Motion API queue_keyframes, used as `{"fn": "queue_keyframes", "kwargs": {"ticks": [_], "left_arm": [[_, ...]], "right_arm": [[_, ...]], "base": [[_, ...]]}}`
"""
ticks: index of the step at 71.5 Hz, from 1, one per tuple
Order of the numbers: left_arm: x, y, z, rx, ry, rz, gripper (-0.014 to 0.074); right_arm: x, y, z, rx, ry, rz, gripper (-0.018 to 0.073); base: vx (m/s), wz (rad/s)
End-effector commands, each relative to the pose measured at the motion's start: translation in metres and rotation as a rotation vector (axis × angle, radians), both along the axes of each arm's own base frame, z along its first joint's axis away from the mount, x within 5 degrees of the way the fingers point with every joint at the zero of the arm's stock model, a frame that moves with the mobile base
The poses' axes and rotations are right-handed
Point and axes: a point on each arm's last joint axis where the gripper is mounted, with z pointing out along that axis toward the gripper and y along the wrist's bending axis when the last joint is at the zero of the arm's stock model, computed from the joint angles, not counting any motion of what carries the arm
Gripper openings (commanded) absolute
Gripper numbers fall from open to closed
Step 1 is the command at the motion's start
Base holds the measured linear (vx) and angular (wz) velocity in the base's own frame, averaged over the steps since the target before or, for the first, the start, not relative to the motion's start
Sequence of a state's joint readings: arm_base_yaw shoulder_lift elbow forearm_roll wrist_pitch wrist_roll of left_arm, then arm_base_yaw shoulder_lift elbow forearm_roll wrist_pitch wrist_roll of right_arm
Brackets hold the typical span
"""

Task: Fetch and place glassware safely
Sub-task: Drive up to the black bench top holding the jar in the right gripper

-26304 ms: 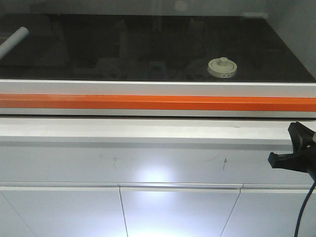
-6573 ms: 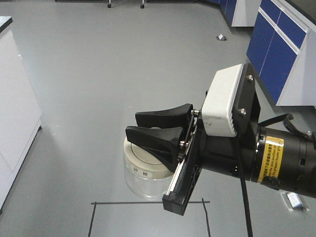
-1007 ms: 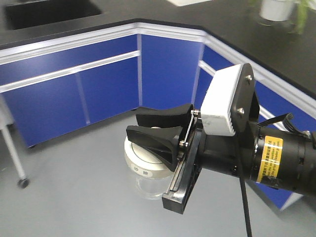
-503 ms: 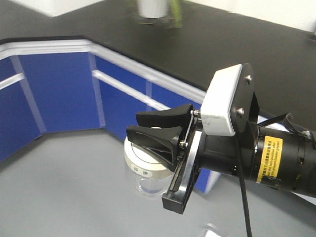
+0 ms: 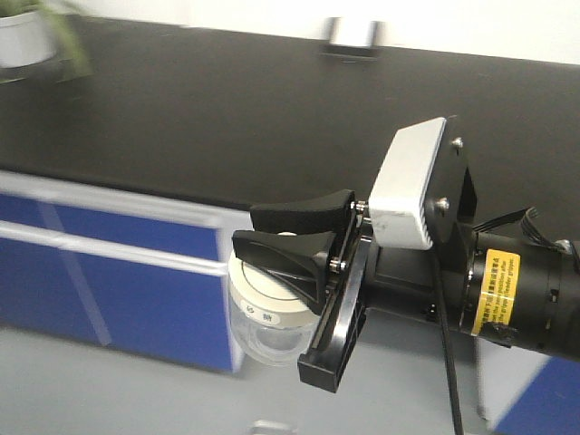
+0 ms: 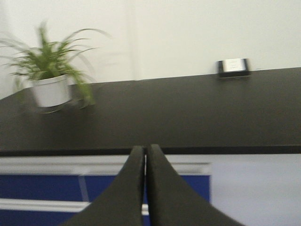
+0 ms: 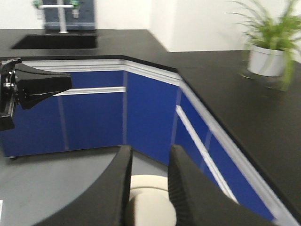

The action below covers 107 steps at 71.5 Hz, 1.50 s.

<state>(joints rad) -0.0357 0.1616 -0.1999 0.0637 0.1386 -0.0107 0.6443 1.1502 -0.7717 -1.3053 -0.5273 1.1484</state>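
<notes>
You cannot read the small marks on the lid of the jar [image 5: 258,337], and the right gripper [image 5: 245,229] covers most of it. The plant [image 6: 49,75] is blurred.

A laboratory with fitted benches.
A long black benchtop [image 5: 227,118] runs along a white wall [image 6: 188,33] and turns a corner. It sits over blue cabinets [image 7: 94,117] with pale trim strips. A sink [image 7: 54,41] is sunk into the top, and behind it stands a white tap [image 7: 59,14] with green knobs. The floor [image 7: 47,188] is plain grey, and a potted plant [image 6: 49,89] stands on the bench.
</notes>
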Motion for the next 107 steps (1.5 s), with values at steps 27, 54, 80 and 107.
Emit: {"fn": "queue_keyframes", "kwargs": {"ticks": [27, 54, 80, 107], "left_arm": [[0.0, -0.0004, 0.0152, -0.017, -0.085, -0.005, -0.0007], [0.0, -0.0004, 0.0152, -0.017, -0.085, -0.005, -0.0007], [0.0, -0.0004, 0.0152, -0.017, -0.085, -0.005, -0.0007], [0.0, -0.0004, 0.0152, -0.017, -0.085, -0.005, -0.0007]], "right_arm": [[-0.0054, -0.0013, 0.0193, 0.08, -0.028, 0.025, -0.0001], [-0.0053, -0.0013, 0.0193, 0.079, -0.028, 0.024, -0.0001], [-0.0053, -0.0013, 0.0193, 0.079, -0.028, 0.024, -0.0001], [-0.0053, -0.0013, 0.0193, 0.079, -0.028, 0.024, -0.0001]], "base": [[0.18, -0.59], [0.2, -0.18], [0.15, 0.03], [0.11, 0.06]]}}
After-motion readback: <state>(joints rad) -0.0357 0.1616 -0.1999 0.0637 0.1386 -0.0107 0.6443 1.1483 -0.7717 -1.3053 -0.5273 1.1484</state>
